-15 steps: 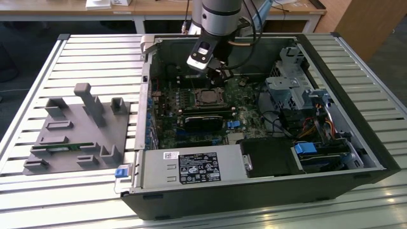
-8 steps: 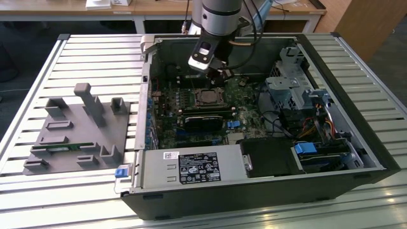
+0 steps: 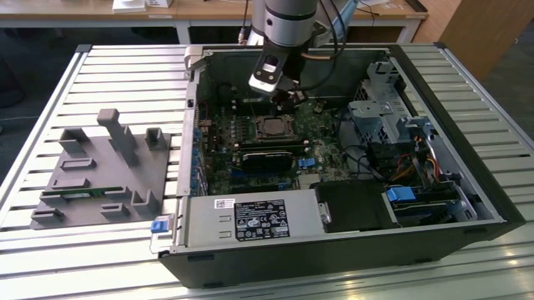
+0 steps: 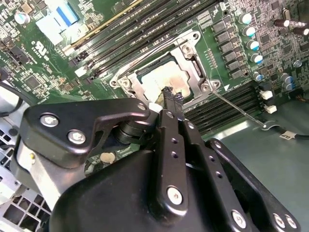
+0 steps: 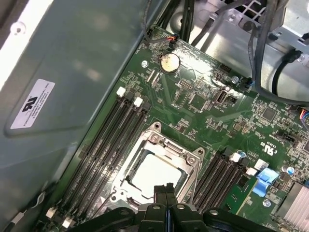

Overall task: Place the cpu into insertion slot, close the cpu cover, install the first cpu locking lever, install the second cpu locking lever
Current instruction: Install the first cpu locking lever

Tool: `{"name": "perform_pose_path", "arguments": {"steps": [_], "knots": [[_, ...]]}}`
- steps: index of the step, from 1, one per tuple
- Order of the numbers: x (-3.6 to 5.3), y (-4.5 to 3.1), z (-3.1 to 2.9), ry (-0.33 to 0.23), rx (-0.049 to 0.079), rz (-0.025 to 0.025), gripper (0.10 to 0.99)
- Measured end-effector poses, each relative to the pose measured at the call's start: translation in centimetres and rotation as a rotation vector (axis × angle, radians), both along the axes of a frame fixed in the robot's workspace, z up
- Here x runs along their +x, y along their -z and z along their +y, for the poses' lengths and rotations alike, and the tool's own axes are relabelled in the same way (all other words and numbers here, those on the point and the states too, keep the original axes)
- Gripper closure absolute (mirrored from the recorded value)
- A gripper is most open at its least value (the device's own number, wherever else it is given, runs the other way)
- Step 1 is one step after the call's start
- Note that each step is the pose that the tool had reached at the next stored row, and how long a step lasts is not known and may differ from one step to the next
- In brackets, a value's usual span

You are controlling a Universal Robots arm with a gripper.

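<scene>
The slatted tabletop (image 3: 125, 62) carries an open computer case (image 3: 492, 206), whose green motherboard (image 5: 193, 121) surrounds the insertion slot (image 3: 257, 128). Well apart from the slot, outside the case on the exterior view's left, lies a grey fixture block (image 3: 92, 178). The arm (image 3: 288, 25) stands over the slot. Its hand (image 4: 169, 94) is closed, fingers pressed together and gripping nothing, with the tips just above the slot's edge. The cpu cover (image 5: 159, 140) lies over the slot, framing the cpu (image 5: 154, 176) seated inside. A thin lever (image 4: 239, 110) angles away from one slot corner.
</scene>
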State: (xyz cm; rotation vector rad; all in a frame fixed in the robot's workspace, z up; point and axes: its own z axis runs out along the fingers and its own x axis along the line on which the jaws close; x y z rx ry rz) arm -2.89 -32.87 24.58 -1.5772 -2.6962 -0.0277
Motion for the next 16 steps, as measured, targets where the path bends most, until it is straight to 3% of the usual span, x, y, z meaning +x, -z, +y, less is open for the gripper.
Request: {"name": "perform_pose_path", "arguments": {"steps": [16], "knots": [[0.0,0.0,0.0,-0.06,0.0,0.0,0.969]]}}
